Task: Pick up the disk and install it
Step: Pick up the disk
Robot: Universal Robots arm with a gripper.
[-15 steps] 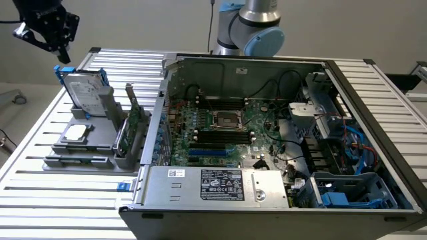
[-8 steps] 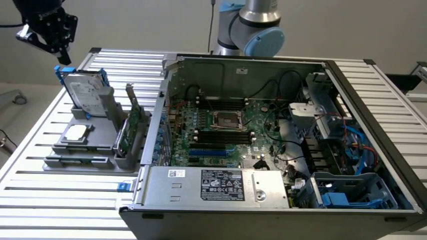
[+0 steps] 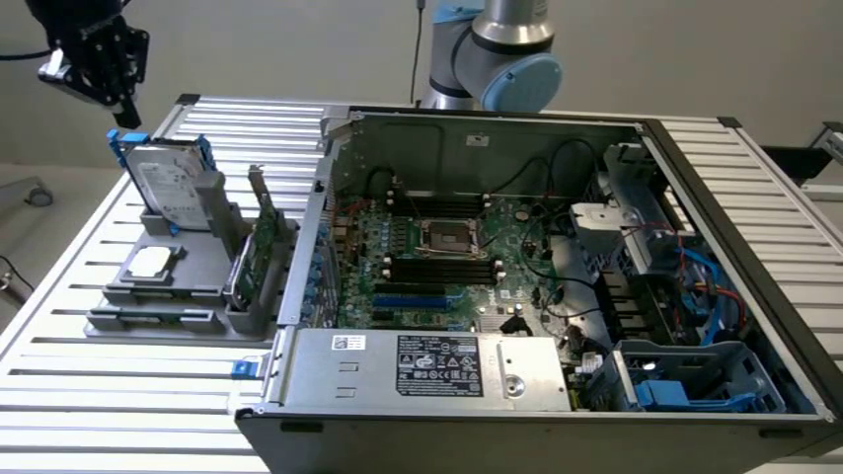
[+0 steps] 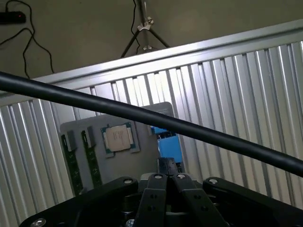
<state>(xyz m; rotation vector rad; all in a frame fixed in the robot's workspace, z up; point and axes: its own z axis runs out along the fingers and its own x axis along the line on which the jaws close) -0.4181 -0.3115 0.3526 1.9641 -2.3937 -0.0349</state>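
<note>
So the gripper (image 3: 121, 109) hangs in the air at the exterior view's far left, up above the disk (image 3: 172, 183) and not touching it. In the wrist view the gripper (image 4: 168, 182) has its fingers (image 4: 156, 189) pressed together with nothing between them.

The disk stands upright on edge in a grey holder (image 3: 158, 296) on the slatted table (image 3: 118, 395), label facing the camera and blue rails along its sides. It's just outside the open case (image 3: 527, 257), on the exterior view's left of it. A square silver chip (image 3: 152, 262) lies flat on the holder in front of the disk, and a green card (image 3: 260, 247) stands on edge between disk and case.

Inside the case, a blue cage (image 3: 698, 380) sits in the near corner on the exterior view's right. From the wrist, a black cable (image 4: 142, 113) cuts across the shot, with the chip (image 4: 117, 138) and a blue part (image 4: 168, 145) beyond the fingertips.
</note>
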